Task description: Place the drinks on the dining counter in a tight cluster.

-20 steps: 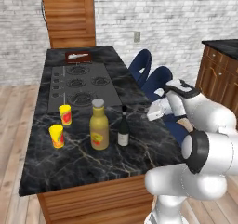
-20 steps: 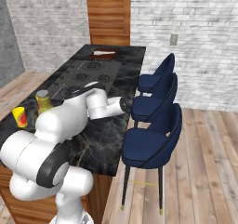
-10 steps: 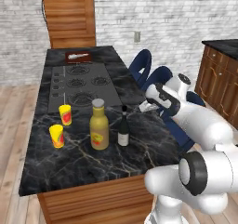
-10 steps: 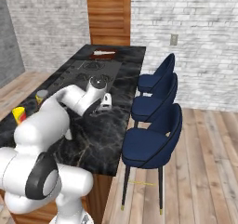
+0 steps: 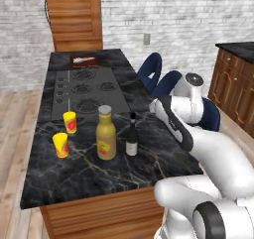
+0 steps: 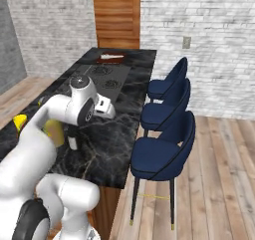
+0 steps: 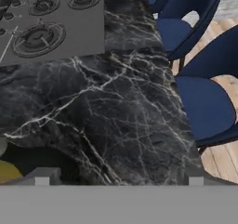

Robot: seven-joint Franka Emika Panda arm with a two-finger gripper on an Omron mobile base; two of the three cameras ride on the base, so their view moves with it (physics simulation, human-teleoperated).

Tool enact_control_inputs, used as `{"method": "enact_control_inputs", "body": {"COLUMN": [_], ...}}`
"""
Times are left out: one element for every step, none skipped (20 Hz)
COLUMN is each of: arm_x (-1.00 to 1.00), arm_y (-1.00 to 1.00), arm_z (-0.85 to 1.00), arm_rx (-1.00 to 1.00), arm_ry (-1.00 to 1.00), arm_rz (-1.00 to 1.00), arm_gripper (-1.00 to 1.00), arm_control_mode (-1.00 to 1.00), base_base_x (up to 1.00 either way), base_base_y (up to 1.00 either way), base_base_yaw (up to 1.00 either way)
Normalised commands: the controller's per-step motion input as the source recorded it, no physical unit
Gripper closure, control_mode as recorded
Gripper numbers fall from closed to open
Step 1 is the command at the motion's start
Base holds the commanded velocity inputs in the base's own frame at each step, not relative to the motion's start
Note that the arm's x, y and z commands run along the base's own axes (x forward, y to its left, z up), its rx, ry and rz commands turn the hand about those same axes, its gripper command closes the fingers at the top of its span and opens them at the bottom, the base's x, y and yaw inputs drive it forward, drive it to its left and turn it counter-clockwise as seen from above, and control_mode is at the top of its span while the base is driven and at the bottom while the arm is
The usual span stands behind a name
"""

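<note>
The claw (image 7: 119,179) hangs spread and empty over bare marble of the tabletop (image 5: 149,158), beside the stools (image 6: 164,154). The yellow bottle (image 5: 105,134) and wine bottle (image 5: 131,136) stand close together near two cups (image 5: 65,134). Risk: the arm's sweep may topple either bottle.

White arm bent at the elbow, wrist angled downward, tool (image 6: 107,109) empty (jaws spread wide)
</note>
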Motion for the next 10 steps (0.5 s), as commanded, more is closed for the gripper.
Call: {"method": "enact_control_inputs", "body": {"arm_x": [-1.0, -0.89, -0.76, -0.67, -0.62, -0.63, -0.61, -0.31, -0.29, -0.34], "arm_y": [0.0, 0.0, 0.0, 0.0, 0.0, -0.06, 0.0, 0.0, 0.0, 0.0], "arm_z": [0.91, 1.0, 1.0, 1.0, 1.0, 1.0, 0.78, 0.36, 0.22, 0.26], "arm_rx": [0.19, 0.12, 0.03, 0.0, 0.0, -0.03, -0.06, -0.1, -0.09, -0.09], "arm_ry": [-0.53, -0.44, -0.36, -0.3, -0.2, -0.16, -0.01, 0.0, 0.0, -0.03], "arm_rz": [0.01, 0.02, 0.0, 0.0, 0.0, 0.0, -0.05, -0.07, -0.06, -0.06], "arm_gripper": [-1.0, -1.0, -1.0, -1.0, -1.0, -1.0, -1.0, -1.0, -1.0, -1.0], "arm_control_mode": [-1.0, -1.0, -1.0, -1.0, -1.0, -1.0, -1.0, -1.0, -1.0, -1.0], "base_base_x": [0.0, 0.0, 0.0, 0.0, 0.0, 0.0, 0.0, 0.0, 0.0, 0.0], "base_base_y": [0.0, 0.0, 0.0, 0.0, 0.0, 0.0, 0.0, 0.0, 0.0, 0.0], "base_base_yaw": [0.0, 0.0, 0.0, 0.0, 0.0, 0.0, 0.0, 0.0, 0.0, 0.0]}}
